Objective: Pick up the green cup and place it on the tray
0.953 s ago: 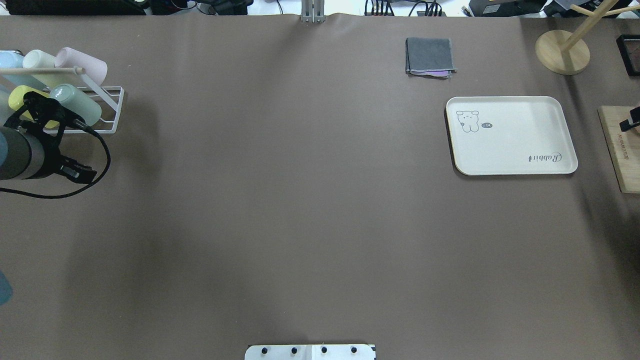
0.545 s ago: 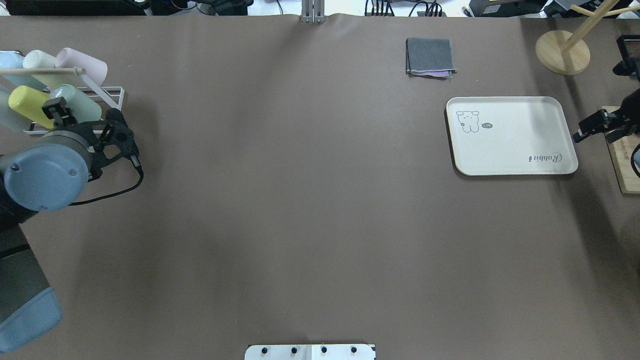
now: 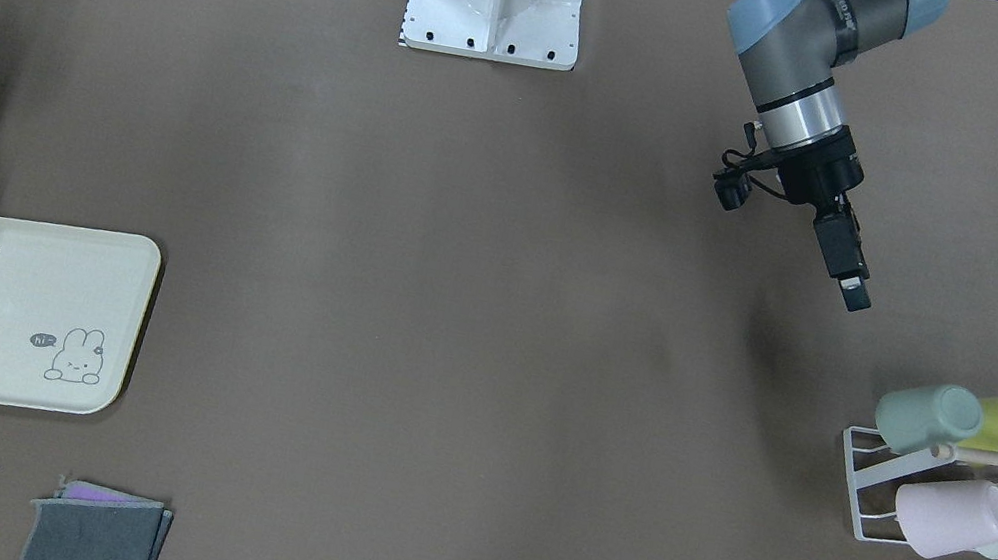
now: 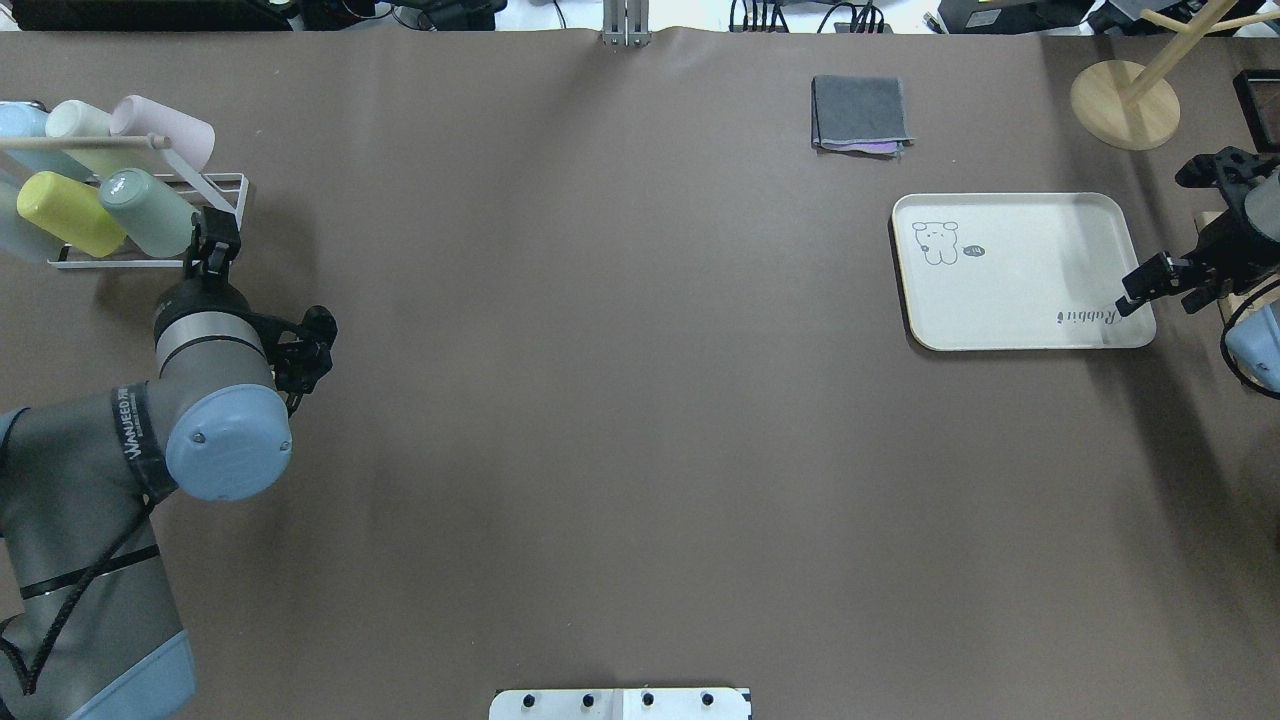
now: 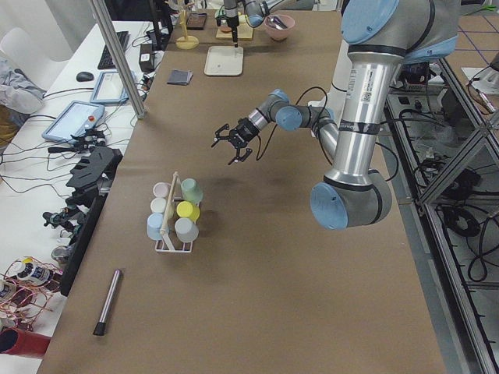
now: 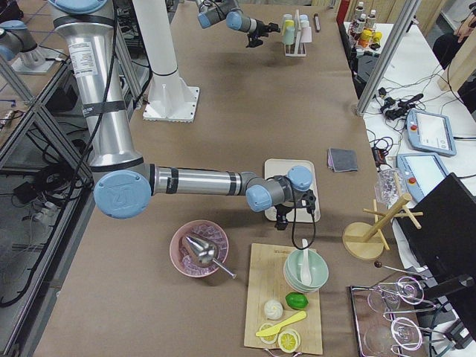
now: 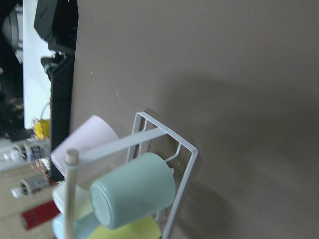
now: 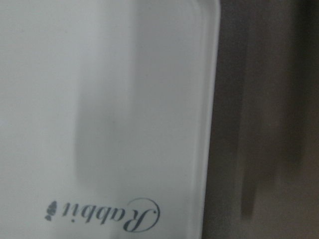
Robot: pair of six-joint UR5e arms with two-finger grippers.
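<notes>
Plastic, matte and mint-toned, the green cup (image 4: pixel 150 212) stands upside down in the white wire rack (image 7: pixel 129 141), touching the yellow-green plastic cup (image 4: pixel 65 213). The cup sits just ahead of the left gripper (image 3: pixel 852 293) and apart from it. The left gripper's fingers are spread and hold nothing. The cream rectangular plastic tray (image 4: pixel 1020 300) lies beneath the right gripper (image 4: pixel 1140 288), which hangs over the corner printed "Rabbit". The right gripper is spread.
</notes>
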